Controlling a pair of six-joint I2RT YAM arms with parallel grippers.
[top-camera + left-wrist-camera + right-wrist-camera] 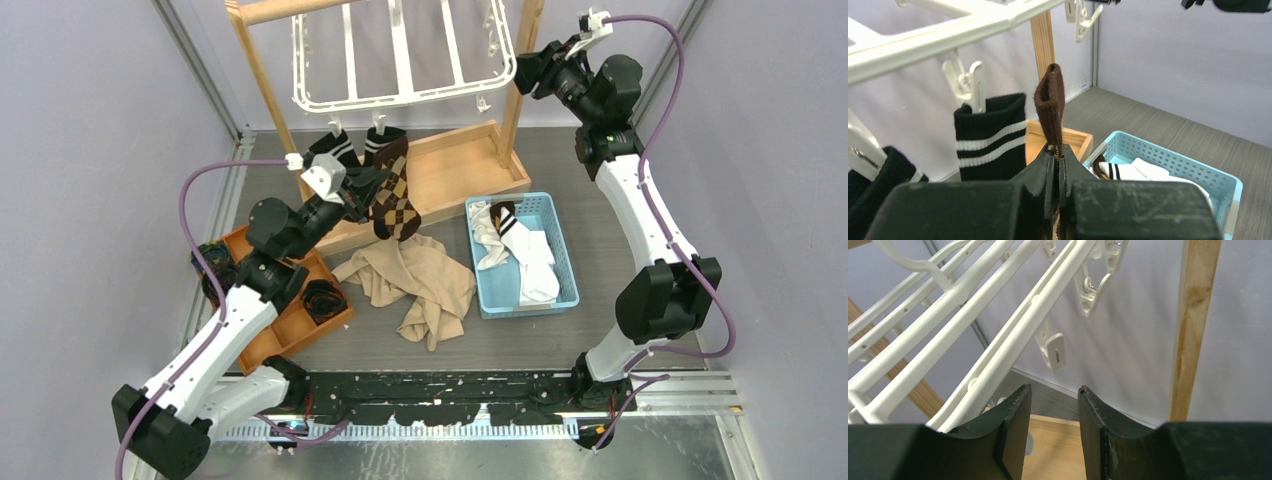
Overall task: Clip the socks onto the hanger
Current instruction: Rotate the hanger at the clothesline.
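Observation:
The white hanger (400, 95) hangs from the wooden stand, and black white-striped socks (338, 148) are clipped to its near rim. In the left wrist view two striped socks hang from clips. My left gripper (1058, 152) is shut on a brown argyle sock (395, 200). Its brown cuff (1050, 105) stands upright below the hanger bar (948, 35), apart from any clip. My right gripper (1054, 390) is open with nothing between its fingers, high at the hanger's right corner (525, 70), beside a free clip (1054, 352).
A blue basket (565, 280) holds white socks with black bands (525, 255). A beige cloth (420, 285) lies on the table. The stand's wooden base tray (455, 170) sits under the hanger. A wooden box (275, 340) with rolled socks is at the left.

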